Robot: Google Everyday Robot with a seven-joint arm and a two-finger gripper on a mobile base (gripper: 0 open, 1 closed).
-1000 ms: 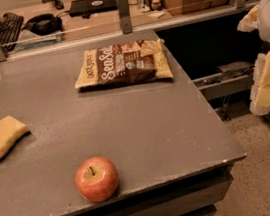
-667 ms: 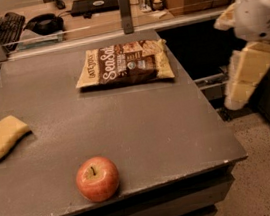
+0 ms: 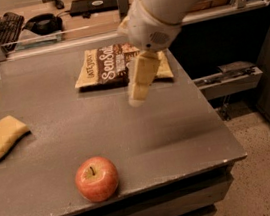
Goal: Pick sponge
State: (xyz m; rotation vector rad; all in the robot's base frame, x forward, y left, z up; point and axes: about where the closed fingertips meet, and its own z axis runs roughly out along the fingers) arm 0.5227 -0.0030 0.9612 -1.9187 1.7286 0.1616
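The gripper (image 3: 138, 81) is hanging above the surface (image 3: 144, 134), just in front of the snack bag (image 3: 101, 67); its jaws are wide open. The sponge (image 3: 0, 138) is lying flat at the surface's left edge in this view, well apart from the gripper, so a long sideways reach is probably needed. The apple (image 3: 96, 179) is sitting near the front.

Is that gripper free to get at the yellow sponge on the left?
Probably yes: the gripper hangs above mid-table, only bare table lies between it and the sponge, and the apple sits nearer the front.
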